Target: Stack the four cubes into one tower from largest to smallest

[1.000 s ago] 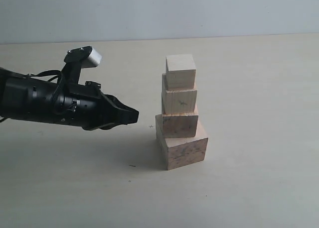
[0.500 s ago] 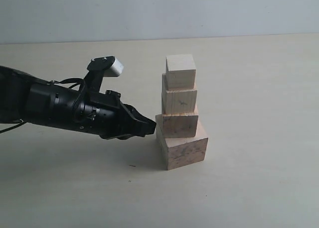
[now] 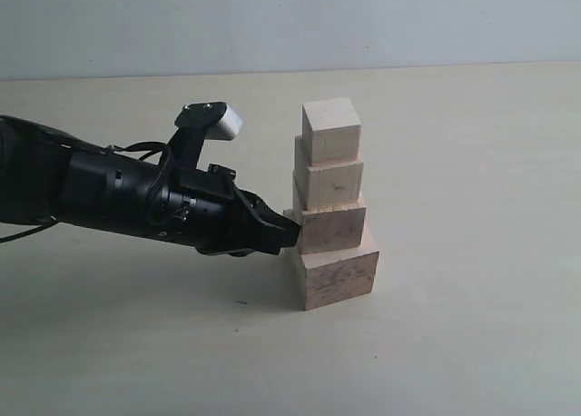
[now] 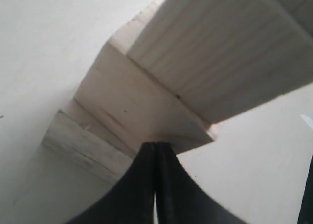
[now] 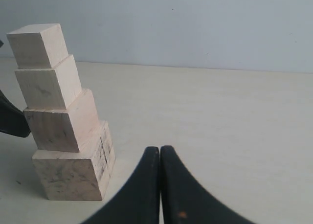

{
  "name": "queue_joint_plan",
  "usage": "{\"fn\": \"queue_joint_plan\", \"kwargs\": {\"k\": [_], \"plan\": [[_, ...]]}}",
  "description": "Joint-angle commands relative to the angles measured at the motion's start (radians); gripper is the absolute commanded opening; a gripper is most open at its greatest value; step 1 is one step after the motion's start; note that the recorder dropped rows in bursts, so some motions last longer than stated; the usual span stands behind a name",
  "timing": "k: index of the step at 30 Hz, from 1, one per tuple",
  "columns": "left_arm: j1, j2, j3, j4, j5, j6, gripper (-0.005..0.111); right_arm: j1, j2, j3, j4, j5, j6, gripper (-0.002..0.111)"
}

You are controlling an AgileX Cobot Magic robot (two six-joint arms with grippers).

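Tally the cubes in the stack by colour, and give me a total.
Pinkish speckled cubes: 2
Pale beige cubes: 2
Total: 4

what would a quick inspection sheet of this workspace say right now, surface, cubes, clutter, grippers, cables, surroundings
surface: pale tabletop, one small dark speck
job's things: tower of four cubes standing, speckled base cube lowest, smallest cube on top; steps uneven, upper cubes sit off-centre on the base
clutter: nothing seen
grippers: left gripper shut, tips against the side of the second cube; right gripper shut, empty, apart from the tower
cables: black cables looped on the left arm
surroundings: plain pale wall
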Motion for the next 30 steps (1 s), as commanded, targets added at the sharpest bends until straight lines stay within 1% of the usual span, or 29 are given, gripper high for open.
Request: {"fn": "queue_joint_plan", "kwargs": {"k": [1,12,19,25,30], "plan": [[-0.022,0.007,-0.009,-0.007,-0.006,-0.006,0.0,-0.005,-0.005,0.004,0.0,-0.001,0.003,0.0],[-0.026,0.007,-0.009,-0.007,-0.011,-0.006,0.0,-0.005,-0.005,0.004,0.0,-0.001,0.003,0.0],[-0.026,-0.027,0.059,-0.007,-0.011,-0.006,0.0,-0.005,-0.005,0.004,0.0,-0.001,0.003,0.0],[-0.026,-0.175,0.127,-0.007,-0.064,-0.003,0.0,-0.005,-0.005,0.004,0.0,-0.001,0.003,0.0],[-0.026,-0.355,0.183,-0.007,-0.112,-0.011,0.0,-0.005,-0.005,0.004,0.0,-0.001,0.003,0.0]]}}
